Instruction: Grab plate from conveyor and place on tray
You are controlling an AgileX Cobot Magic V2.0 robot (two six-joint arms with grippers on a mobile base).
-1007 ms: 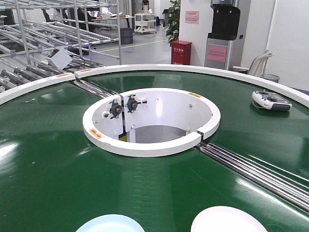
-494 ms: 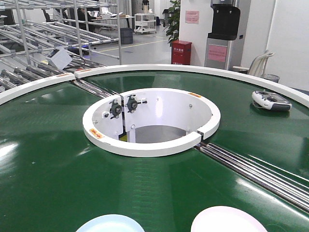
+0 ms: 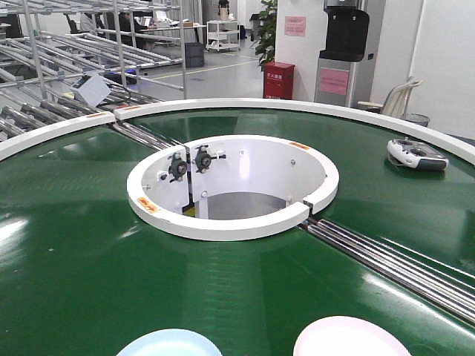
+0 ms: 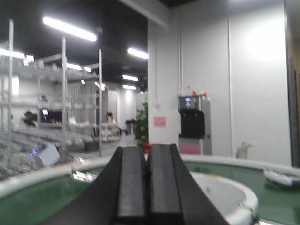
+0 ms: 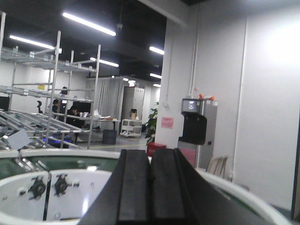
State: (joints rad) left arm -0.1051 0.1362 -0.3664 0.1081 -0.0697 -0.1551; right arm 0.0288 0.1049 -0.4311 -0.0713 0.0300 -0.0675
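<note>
**Blue plate (image 3: 169, 343) and pink plate (image 3: 349, 337) sit on conveyor (image 3: 74, 259), both tools closed on nothing**

The two plates lie side by side, apart, at the near edge of the dark-green belt, each cut off by the bottom of the front view. Beyond them rises the white central ring (image 3: 230, 222). Steel roller strips (image 3: 386, 259) run off to the right, and a handheld controller (image 3: 417, 154) lies near the far rim. The left gripper (image 4: 146, 154) and right gripper (image 5: 150, 157) each have their black fingers pressed together, empty.
</note>
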